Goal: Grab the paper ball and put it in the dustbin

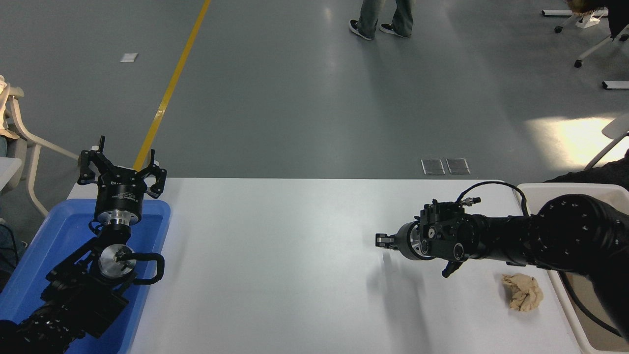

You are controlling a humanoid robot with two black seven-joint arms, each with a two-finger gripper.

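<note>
The paper ball (522, 292), a tan crumpled wad, lies on the white table near its right front, next to the dustbin. The dustbin (569, 314) is a cream-white bin at the table's right edge, mostly hidden behind my right arm. My right gripper (382, 241) points left above the table, well to the left of the ball and a little beyond it. It looks shut and holds nothing. My left gripper (123, 161) is parked open above the blue tray at the lower left.
A shallow blue tray (39, 246) sits at the table's left edge under the left arm. The white table (275, 255) spans the middle. A person's legs (383, 19) stand far off on the grey floor. Chairs stand at the far left and right.
</note>
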